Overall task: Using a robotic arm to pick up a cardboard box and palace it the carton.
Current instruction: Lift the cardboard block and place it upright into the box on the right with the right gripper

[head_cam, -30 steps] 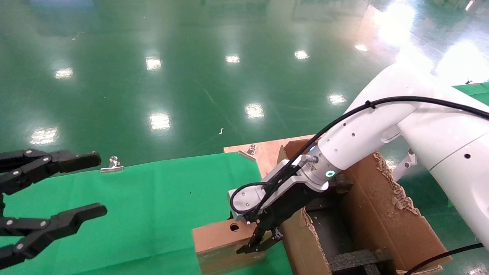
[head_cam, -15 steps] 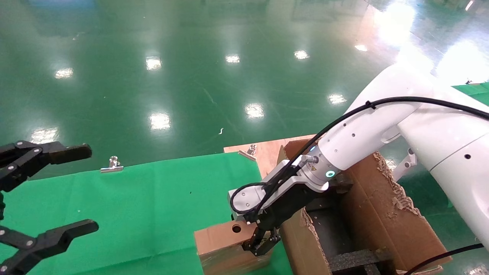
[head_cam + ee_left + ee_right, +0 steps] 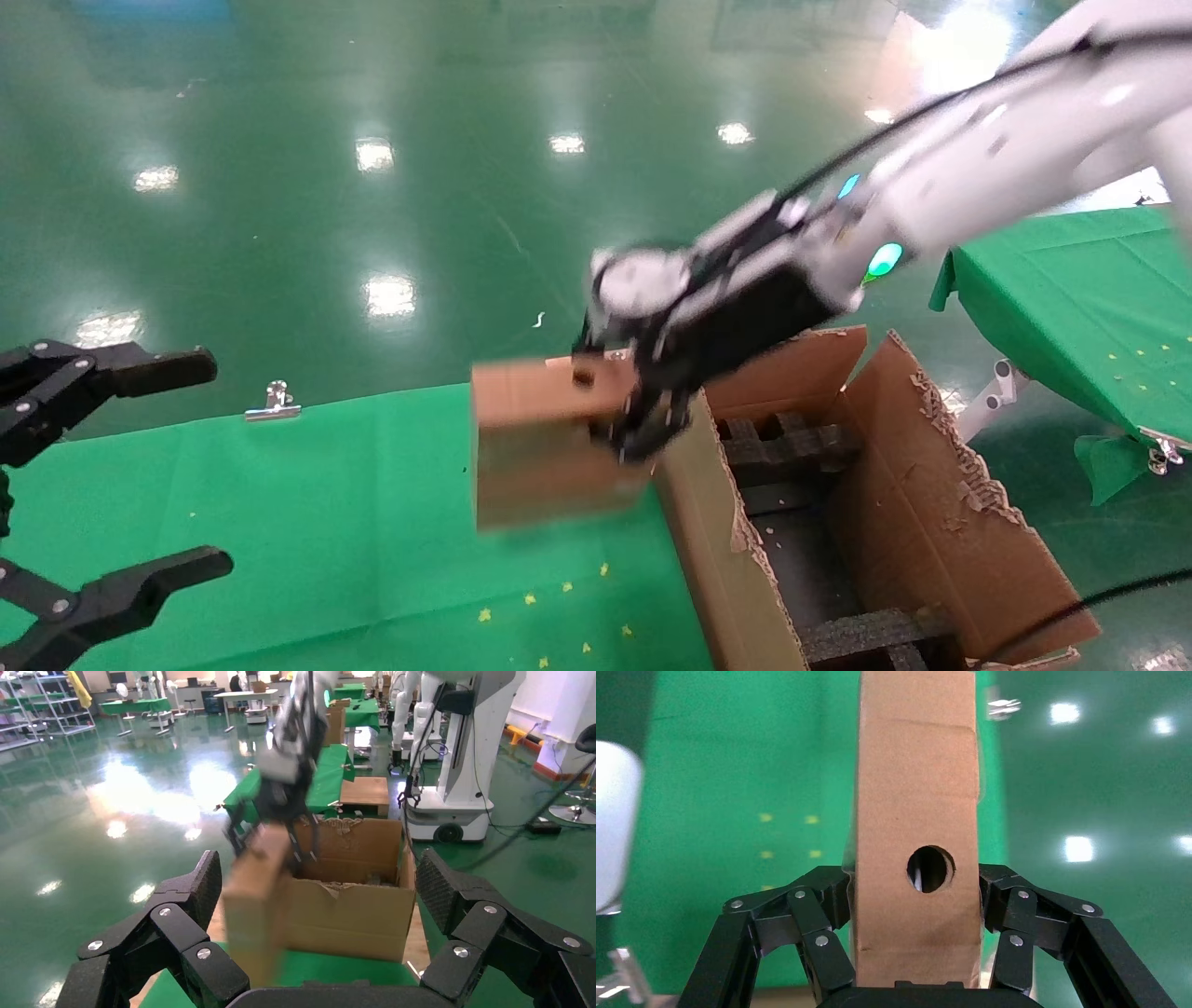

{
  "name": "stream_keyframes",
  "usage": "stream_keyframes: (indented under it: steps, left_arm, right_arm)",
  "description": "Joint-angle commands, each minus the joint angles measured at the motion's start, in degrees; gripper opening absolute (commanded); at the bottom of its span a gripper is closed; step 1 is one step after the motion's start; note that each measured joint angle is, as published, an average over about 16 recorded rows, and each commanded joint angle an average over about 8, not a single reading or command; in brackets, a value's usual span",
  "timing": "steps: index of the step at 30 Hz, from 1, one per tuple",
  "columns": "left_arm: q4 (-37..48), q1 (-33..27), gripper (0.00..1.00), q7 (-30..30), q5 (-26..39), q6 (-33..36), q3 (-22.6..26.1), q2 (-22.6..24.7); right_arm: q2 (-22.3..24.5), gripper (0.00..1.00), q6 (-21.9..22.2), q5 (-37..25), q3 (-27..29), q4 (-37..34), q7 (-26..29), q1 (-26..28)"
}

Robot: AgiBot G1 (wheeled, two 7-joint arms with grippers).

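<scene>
Cardboard box [image 3: 545, 443] now airborne in right pincer [image 3: 643, 419], seemingly beside carton [image 3: 931, 522].

Motion-blurred cardboard box [image 3: 545, 447] and right end effector [image 3: 643, 433].

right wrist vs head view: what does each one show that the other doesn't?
Right wrist only: the fingers pressed against both sides of the cardboard box.
Head only: the carton with black foam inserts, the open left gripper parked over the green cloth.
Both: the box's round hole, clamped in the right gripper.
</scene>
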Motion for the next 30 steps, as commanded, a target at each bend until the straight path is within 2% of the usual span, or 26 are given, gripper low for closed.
stream_keyframes:
  steps: [1, 7, 15, 22, 30]
  left_arm:
    - [0.0, 0.0, 1.0, 0.0, 0.0, 0.0, 0.0, 0.0]
    - [0.0, 0.0, 1.0, 0.0, 0.0, 0.0, 0.0, 0.0]
    - [0.0, 0.0, 1.0, 0.0, 0.0, 0.0, 0.0, 0.0]
    - [0.0, 0.0, 1.0, 0.0, 0.0, 0.0, 0.0, 0.0]
    - [0.0, 0.0, 1.0, 0.0, 0.0, 0.0, 0.0, 0.0]
  right_arm:
    - [0.4, 0.0, -0.4, 0.5, -0.1, -1.2, -0.4, 3.2]
    - [2.6, 0.0, -0.7, 4.5, -4.3, -3.8, -0.8, 10.0]
    - [8.3, 0.0, -0.6, 8.6, -10.8, -4.6, -0.1, 14.6]
    - [17.6, 0.0, -0.4, 8.5, -16.4, -1.7, 2.5, 18.5]
    - [30.1, 0.0, 0.0, 6.2, -22.0, 5.8, 7.6, 21.4]
